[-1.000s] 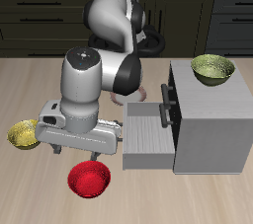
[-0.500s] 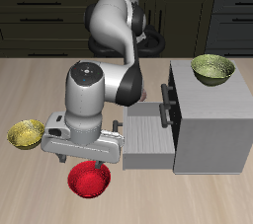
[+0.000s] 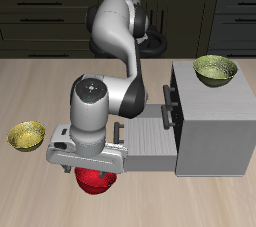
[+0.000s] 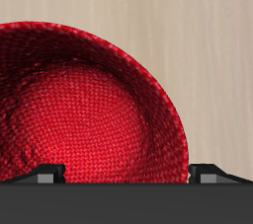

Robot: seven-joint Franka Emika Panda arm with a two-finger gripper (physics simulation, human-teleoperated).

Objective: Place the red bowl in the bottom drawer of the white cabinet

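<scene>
Exterior view, read left to right. At 9 o'clock a yellow-green bowl (image 3: 27, 135) rests on the bench (image 3: 30, 86), well apart from your work. At about 7 o'clock, near the bench's front edge, the red bowl (image 3: 96, 181) sits on the wood, and your jaws (image 3: 95, 171) hang directly over it, the hand covering most of the rim. In the wrist view the red bowl (image 4: 84, 110) fills most of the frame, with two dark finger tips (image 4: 44, 175) just showing at its rim; whether the jaws are released or clenched on the bowl cannot be told.

At 3 o'clock stands the white cabinet (image 3: 210, 121), its bottom drawer (image 3: 145, 143) already pulled out beside the arm, tray open toward you. A second yellow-green bowl (image 3: 215, 69) sits on the cabinet top.

Progress, as a judgement: the drawer is ready and the approach made; the grasp, lift, carry to the drawer and release remain for you.
</scene>
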